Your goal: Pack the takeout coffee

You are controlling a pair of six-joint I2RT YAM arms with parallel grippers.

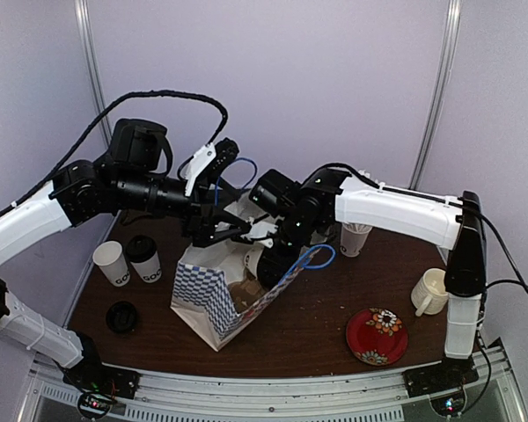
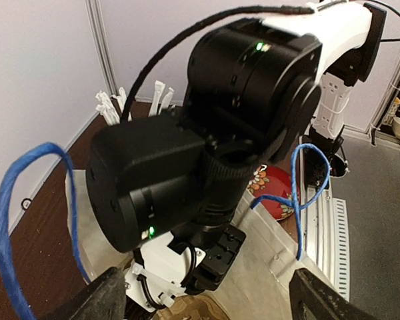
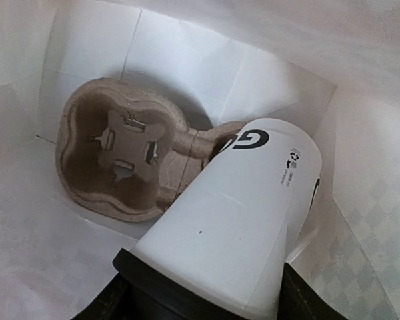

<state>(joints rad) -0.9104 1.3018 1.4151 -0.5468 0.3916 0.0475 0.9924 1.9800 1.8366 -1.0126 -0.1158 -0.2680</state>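
Lidded cup (image 3: 233,220) tilts over pulp carrier (image 3: 113,160) in bag (image 3: 187,53) — right fingers (image 3: 307,301) flank it (grip unclear), left fingers (image 2: 100,299) apart.

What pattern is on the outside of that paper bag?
Blue-and-white checks on the white paper bag, clearest in the top external view.

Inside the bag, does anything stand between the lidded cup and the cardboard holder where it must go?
Nothing visible. The cup is tilted between the fingers of the right end effector, over the holder on the bag floor; its base hides one pocket.
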